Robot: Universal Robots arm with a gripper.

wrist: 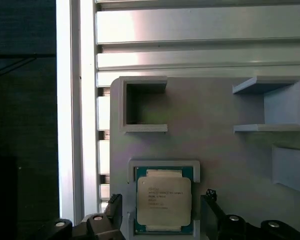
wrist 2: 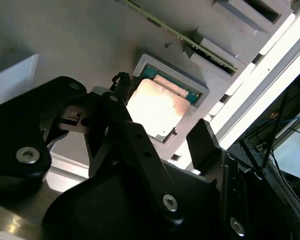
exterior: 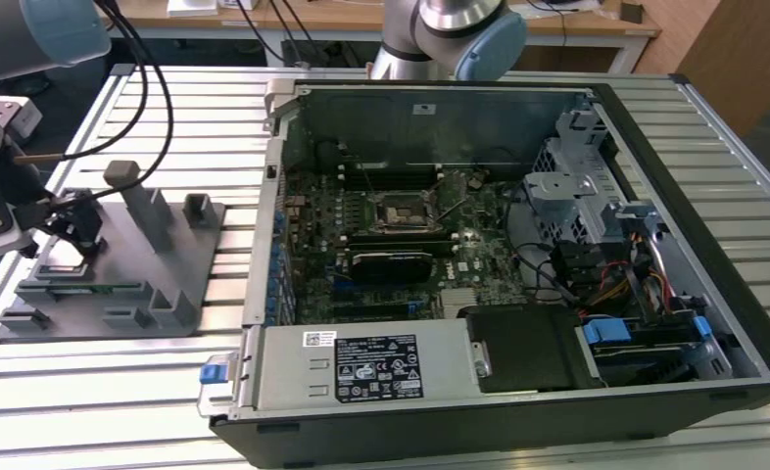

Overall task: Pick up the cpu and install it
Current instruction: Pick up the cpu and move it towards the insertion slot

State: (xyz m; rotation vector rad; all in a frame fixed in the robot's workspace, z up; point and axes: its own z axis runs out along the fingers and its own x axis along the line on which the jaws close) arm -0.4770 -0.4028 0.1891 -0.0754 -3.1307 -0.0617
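The pincer [wrist: 162, 200] hangs released over the grey tray [wrist: 215, 125], and the cpu [wrist: 164, 200] lies directly beneath it, flat in a shallow framed pocket with its silvery top facing up. In both wrist views the two fingers [wrist: 115, 207] straddle that pocket, one on each side, standing outside its rim and apart from the chip, so nothing is grasped. The step in hand looks like the approach for the pick. To do it well, I judge that the pincer should stay centred over the cpu [wrist 2: 157, 107] and level with it, so both fingers meet opposite edges at once. The squeeze should be light, since the chip is thin and the pocket walls sit close to it, and any tilt could jam a corner against the frame. The socket [exterior: 392, 213] sits well away from the pincer [exterior: 78, 230], inside the open case [exterior: 647, 127] on the slatted counter [exterior: 163, 392]. The fingertips hang just above the tray. The first wrist view cuts off the chip's near edge, no corner mark for orientation can be made out, and whether the socket's cover is raised is hard to judge.
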